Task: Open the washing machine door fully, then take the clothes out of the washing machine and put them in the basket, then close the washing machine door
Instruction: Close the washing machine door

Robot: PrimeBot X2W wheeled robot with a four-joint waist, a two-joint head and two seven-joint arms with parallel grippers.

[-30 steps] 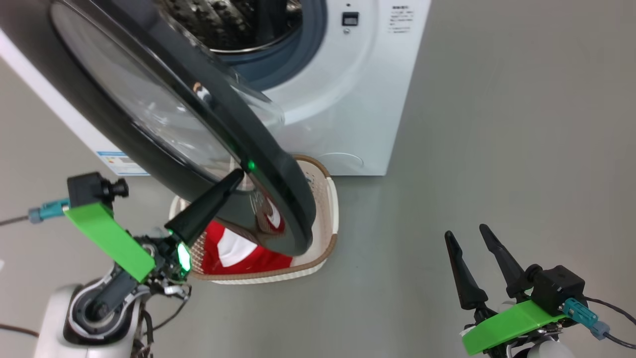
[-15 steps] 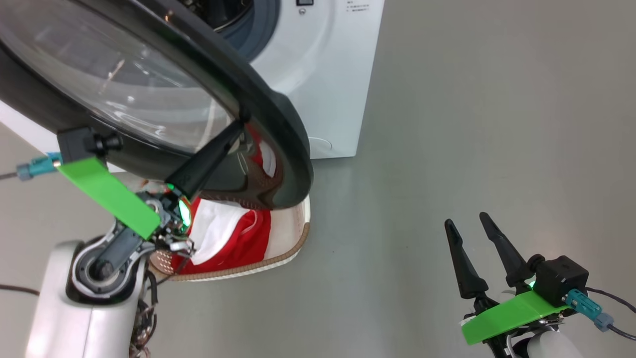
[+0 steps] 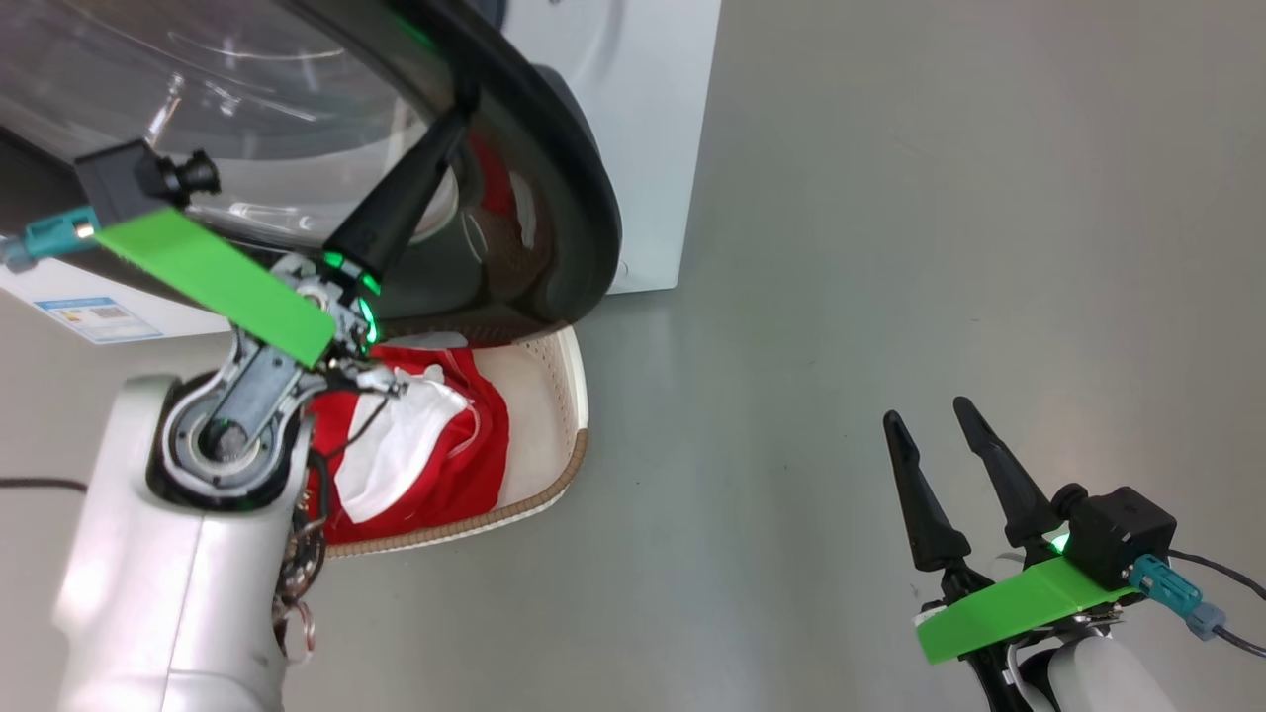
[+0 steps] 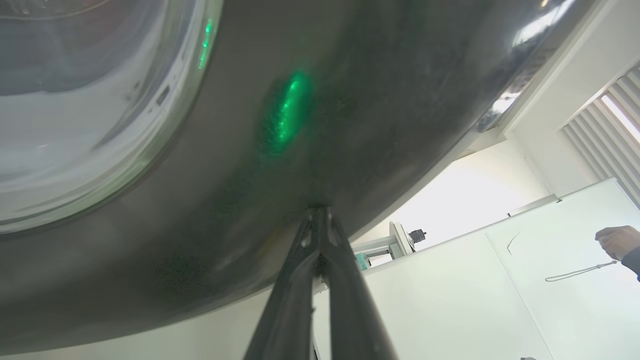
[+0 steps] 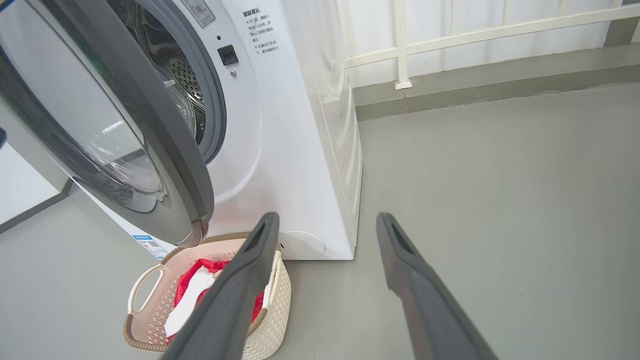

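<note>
closing step: the clothes (image 3: 465, 445) lie in the basket (image 3: 556, 415), lower left. our left gripper (image 3: 460, 104), pinched shut on nothing, touches the washing machine door (image 3: 559, 198), upper left; our right gripper (image 3: 925, 410) gapes empty. next we push it home.

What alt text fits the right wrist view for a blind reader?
A white washing machine stands with its round door partly open. A cream basket holding red and white clothes sits on the grey floor below the door; the open right claw frames the foreground.
</note>
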